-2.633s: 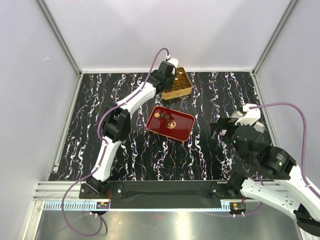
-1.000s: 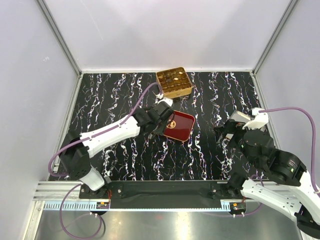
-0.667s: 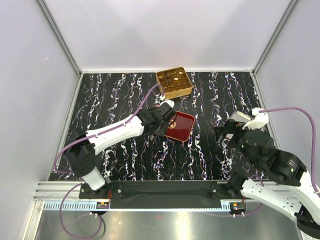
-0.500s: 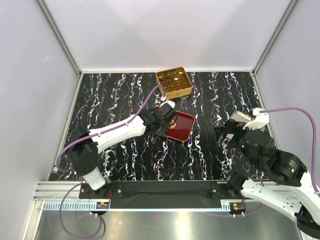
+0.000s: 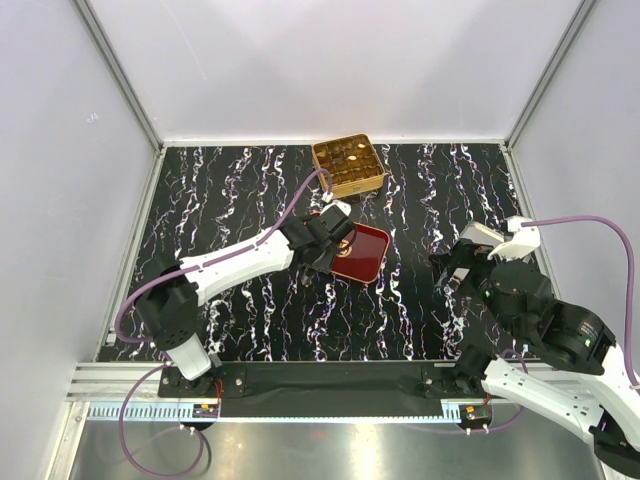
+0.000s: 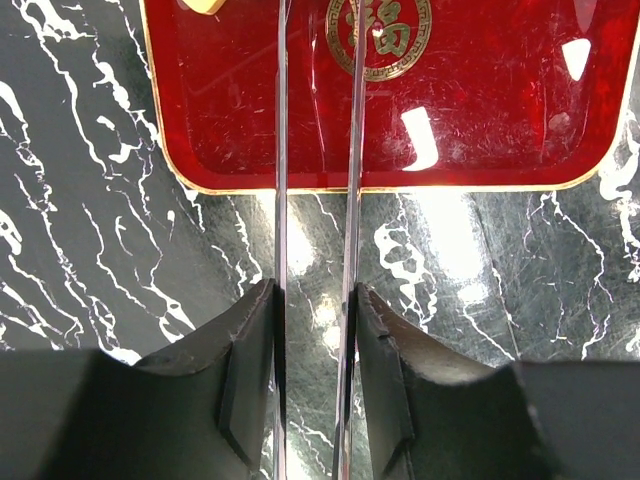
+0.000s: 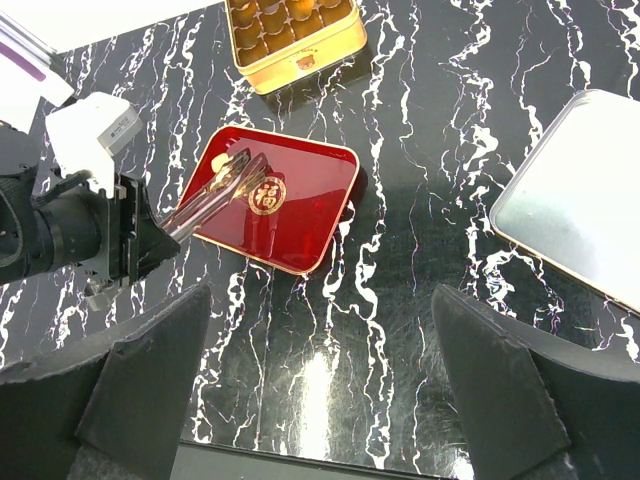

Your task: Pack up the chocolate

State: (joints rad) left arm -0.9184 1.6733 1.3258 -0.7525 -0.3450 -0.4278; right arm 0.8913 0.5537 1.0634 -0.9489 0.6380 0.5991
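The glossy red tray (image 5: 365,255) lies mid-table. My left gripper (image 5: 322,240) hovers over its left end, shut on thin metal tongs (image 6: 318,150) whose blades reach over the tray (image 6: 480,120). One cream chocolate (image 6: 205,4) lies in the tray's far left corner, just left of the tong blades. The right wrist view shows the tongs (image 7: 212,195) ending over the tray (image 7: 300,215). The gold tin (image 5: 348,165) at the back holds several chocolates (image 5: 345,155) in its cells. My right gripper (image 5: 462,265) is open and empty, high over the right side (image 7: 320,300).
A silver lid (image 7: 580,190) lies flat on the black marbled table to the right of the tray. The gold tin (image 7: 290,30) stands near the back wall. White walls close off the back and both sides.
My left gripper has come back from the gold tin to the red tray's left end with the tongs. My right arm has shifted only slightly.
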